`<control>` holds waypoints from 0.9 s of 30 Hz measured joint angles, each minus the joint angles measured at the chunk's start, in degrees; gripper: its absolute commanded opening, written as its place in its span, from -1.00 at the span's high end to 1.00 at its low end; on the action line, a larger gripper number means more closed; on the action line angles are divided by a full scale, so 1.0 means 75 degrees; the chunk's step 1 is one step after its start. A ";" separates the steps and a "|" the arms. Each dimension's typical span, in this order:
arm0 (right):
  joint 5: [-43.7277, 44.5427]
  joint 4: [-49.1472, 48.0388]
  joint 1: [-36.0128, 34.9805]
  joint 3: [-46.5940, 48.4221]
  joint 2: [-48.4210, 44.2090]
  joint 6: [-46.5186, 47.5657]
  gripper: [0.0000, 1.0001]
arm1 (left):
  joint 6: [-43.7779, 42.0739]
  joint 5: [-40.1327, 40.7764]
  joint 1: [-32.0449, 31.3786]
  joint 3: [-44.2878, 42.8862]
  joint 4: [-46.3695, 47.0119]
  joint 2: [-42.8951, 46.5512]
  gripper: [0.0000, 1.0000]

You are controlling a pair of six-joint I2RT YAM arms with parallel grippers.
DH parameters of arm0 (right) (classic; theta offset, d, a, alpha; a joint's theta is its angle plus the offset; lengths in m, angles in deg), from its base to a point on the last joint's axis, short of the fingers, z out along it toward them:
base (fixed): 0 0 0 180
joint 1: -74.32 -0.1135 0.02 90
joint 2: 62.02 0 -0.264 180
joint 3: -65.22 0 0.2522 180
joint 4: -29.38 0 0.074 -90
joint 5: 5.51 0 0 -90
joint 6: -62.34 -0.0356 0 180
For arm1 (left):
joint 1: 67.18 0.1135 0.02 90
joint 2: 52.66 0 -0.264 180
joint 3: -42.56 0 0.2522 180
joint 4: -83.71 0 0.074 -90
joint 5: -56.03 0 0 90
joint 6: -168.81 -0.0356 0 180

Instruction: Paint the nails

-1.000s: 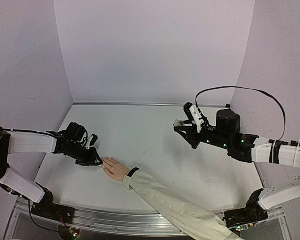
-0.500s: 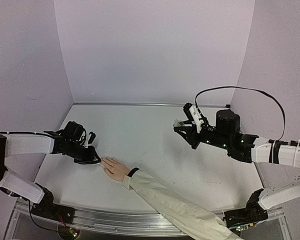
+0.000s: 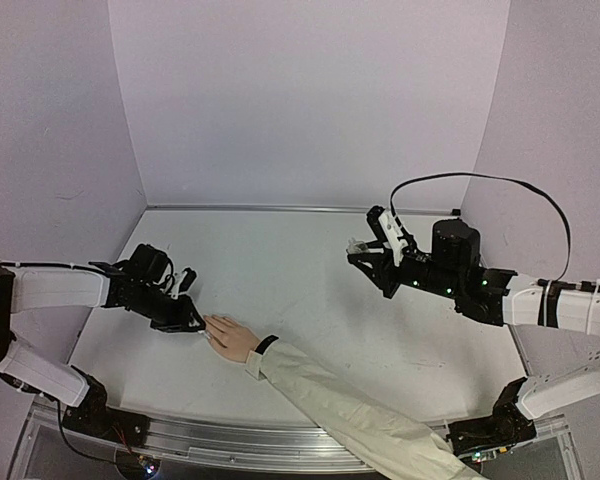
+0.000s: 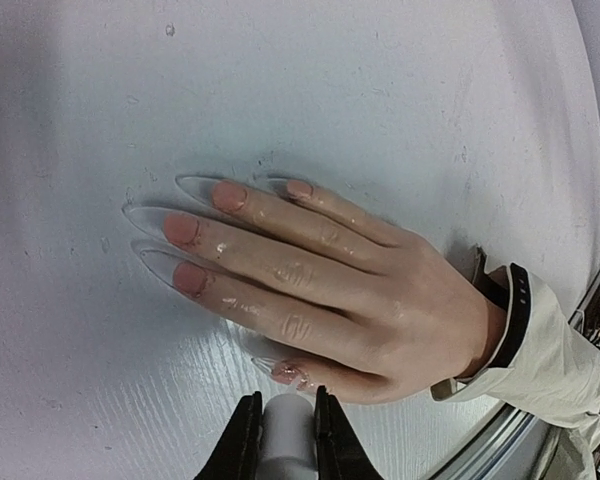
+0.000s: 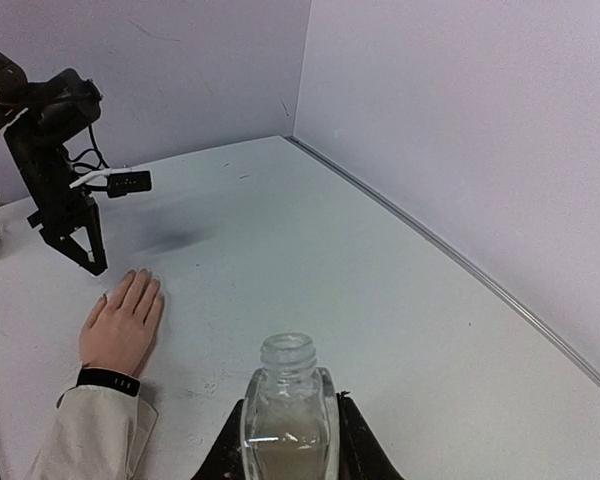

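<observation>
A light-skinned hand [image 3: 232, 340] lies flat on the white table, fingers pointing left, with a black wristband [image 4: 515, 310] and cream sleeve [image 3: 350, 410]. Its nails [image 4: 188, 232] are long, clear and pointed, with pink paint near their bases. My left gripper [image 3: 192, 325] is shut on a white cylindrical brush handle [image 4: 285, 440], its tip right at the thumb nail [image 4: 285, 373]. The brush itself is hidden. My right gripper [image 3: 365, 248] hovers at the right, shut on an open clear glass bottle [image 5: 286, 410] holding pale liquid.
Lilac walls close the table on the back and both sides. A metal rail [image 3: 280, 440] runs along the near edge under the sleeve. In the right wrist view the left arm [image 5: 60, 170] stands just beyond the hand's [image 5: 123, 325] fingertips.
The left gripper drew back a little to the left of the fingertips, then came back to them. The right arm and the hand have not moved.
</observation>
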 measured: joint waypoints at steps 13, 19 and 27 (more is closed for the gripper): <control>0.0000 0.0000 0.0000 0.0000 0.0000 0.0000 1.00 | -0.0044 -0.0023 0.0000 0.0000 0.0070 -0.0329 1.00; 0.0003 0.0000 0.0000 0.0000 0.0000 0.0000 1.00 | -0.0041 0.0149 0.0000 0.0000 0.0079 -0.0332 1.00; 0.0003 0.0003 0.0000 0.0000 0.0064 0.0000 1.00 | -0.0038 0.0347 0.0000 0.0000 0.0221 -0.0329 1.00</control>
